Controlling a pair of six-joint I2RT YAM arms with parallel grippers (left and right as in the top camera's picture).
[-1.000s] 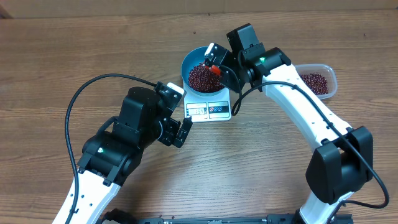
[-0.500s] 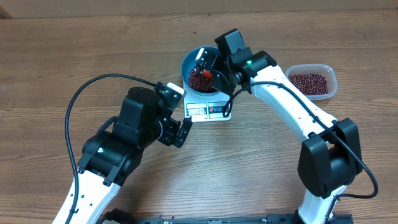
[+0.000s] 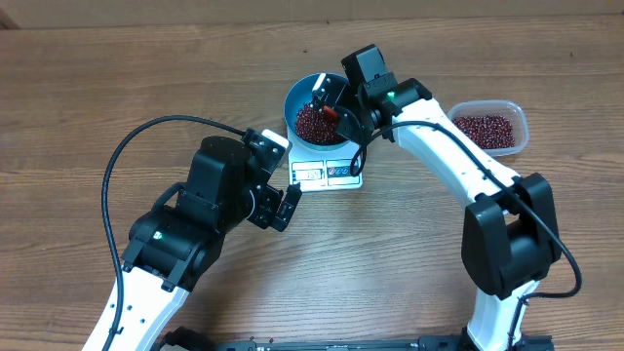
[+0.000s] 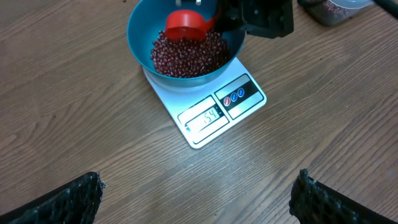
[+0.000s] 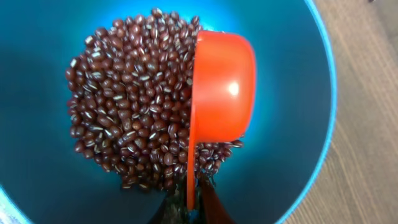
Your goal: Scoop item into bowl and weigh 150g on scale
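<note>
Gripping the orange-red scoop (image 5: 224, 87) by its handle, my right claw (image 5: 189, 208) holds it tilted sideways over the beans (image 5: 130, 106). Beans lie heaped in the blue bowl (image 5: 37, 74), seated on the scale (image 4: 217, 112). My left claw (image 4: 196, 202) hangs released, empty, above the surface (image 3: 117, 78) near the scale.

Robot lab: two arms (image 3: 185, 234) at wooden table (image 3: 97, 88).
</note>
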